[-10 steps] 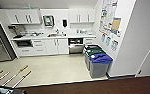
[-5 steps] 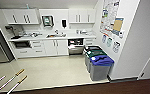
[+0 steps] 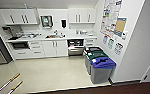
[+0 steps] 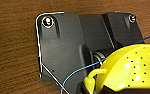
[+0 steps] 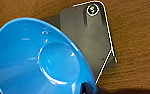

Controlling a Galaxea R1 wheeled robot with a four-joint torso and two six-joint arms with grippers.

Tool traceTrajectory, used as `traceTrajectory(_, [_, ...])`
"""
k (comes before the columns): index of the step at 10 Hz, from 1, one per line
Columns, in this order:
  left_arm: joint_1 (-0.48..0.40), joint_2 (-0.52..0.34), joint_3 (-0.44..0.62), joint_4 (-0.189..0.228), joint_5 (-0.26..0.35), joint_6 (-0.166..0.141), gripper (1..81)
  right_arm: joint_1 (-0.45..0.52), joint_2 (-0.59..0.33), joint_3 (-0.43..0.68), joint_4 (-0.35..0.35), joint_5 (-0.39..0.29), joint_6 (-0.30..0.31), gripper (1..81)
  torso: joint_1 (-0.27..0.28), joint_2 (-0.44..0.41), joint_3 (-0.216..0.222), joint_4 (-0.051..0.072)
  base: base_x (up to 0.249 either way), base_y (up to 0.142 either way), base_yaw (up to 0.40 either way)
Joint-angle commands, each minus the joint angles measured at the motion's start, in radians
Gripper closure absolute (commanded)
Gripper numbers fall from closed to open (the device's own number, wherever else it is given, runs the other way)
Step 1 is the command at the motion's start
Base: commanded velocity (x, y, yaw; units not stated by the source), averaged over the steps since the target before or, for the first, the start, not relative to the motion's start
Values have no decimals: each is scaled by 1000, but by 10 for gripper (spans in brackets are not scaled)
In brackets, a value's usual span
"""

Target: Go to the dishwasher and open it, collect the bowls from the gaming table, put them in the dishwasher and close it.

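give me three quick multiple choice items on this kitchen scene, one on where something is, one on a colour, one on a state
1. Where do the waste bins stand?
A. along the right-hand wall
B. under the sink
C. beside the fridge

2. What colour is the bowl in the right wrist view?
A. red
B. bright blue
C. white

3. What state is the dishwasher in?
A. shut flush with the cabinets
B. open, dark interior showing
C. pulled out onto the floor

Answers:
1. A, the bins line the wall under the posters.
2. B, its whole inner surface is bright blue.
3. B, a dark opening with racks shows among the white cabinet doors.
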Motion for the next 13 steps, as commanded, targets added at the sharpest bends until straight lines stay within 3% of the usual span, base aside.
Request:
traceTrajectory(1, [-36, -13, 2, -1, 46, -2, 811, 36, -11, -1, -7, -43, -1, 811, 0, 0, 0, 0, 173, 0, 0])
traceTrajectory(13, [-36, -13, 7, -5, 44, -1, 811, 33, -11, -1, -5, -43, -1, 811, 0, 0, 0, 0, 173, 0, 0])
